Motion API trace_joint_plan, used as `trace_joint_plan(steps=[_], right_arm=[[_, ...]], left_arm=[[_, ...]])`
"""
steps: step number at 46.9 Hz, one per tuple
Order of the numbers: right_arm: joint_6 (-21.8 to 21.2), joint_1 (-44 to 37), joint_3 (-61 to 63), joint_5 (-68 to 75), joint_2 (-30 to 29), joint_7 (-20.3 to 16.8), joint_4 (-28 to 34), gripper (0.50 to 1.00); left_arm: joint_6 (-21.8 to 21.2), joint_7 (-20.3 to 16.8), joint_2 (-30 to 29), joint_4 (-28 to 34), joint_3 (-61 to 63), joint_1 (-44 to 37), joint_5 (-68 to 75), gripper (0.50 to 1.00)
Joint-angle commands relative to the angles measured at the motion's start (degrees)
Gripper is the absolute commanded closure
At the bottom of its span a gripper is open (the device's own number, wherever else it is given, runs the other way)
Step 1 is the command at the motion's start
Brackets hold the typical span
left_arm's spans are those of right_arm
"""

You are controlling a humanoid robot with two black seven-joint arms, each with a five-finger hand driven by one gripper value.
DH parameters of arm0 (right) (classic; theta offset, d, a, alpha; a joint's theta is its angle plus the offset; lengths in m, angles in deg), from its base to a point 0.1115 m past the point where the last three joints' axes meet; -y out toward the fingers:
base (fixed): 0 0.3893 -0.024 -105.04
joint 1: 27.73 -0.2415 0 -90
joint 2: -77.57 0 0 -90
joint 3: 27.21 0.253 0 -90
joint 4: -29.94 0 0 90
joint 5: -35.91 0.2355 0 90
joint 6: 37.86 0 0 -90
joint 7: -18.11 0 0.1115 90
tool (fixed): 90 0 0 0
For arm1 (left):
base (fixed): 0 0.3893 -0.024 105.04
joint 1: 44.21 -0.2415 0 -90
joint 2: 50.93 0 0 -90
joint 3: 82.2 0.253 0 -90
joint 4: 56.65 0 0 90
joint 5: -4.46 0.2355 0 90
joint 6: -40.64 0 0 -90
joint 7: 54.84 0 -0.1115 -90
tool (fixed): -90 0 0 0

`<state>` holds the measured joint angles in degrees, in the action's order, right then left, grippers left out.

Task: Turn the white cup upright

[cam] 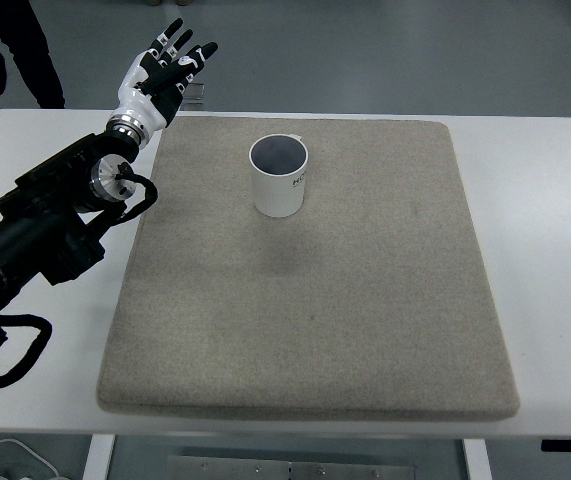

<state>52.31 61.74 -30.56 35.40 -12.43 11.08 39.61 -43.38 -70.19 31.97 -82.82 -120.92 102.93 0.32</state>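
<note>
A white cup (280, 177) stands upright on the grey felt mat (365, 300), its open mouth facing up, in the mat's far middle-left part. My left hand (166, 71) is raised past the mat's far left corner, well left of the cup, with its fingers spread and nothing in them. Its black arm (50, 225) comes in from the left edge. The right arm does not show.
The mat lies on a white table (545, 250). A person's dark trouser legs (5, 50) stand at the far left beyond the table. Grey floor lies behind the table's far edge.
</note>
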Motion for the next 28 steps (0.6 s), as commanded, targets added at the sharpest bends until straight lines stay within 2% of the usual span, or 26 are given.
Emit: trace_joint_plan(steps=[1,13,23,28], right_arm=[[0.0,0.0,0.0,0.0,0.0,0.0,0.0,0.570],[-0.1,0.0,0.0,0.1,0.0,0.1,0.0,0.570],[-0.1,0.0,0.1,0.2,0.0,0.1,0.0,0.570],[-0.1,0.0,0.1,0.2,0.0,0.1,0.0,0.570]], left_arm=[[0.7,1.2,0.0,0.5,-0.1,0.2,-4.1,0.510],[2.0,1.6,0.0,0.5,-4.0,-1.1,-10.8,0.510],[2.0,5.1,-0.1,0.9,-7.7,-2.6,-11.2,0.510],[2.2,5.6,0.0,2.5,-8.1,-2.8,-11.2,0.510]])
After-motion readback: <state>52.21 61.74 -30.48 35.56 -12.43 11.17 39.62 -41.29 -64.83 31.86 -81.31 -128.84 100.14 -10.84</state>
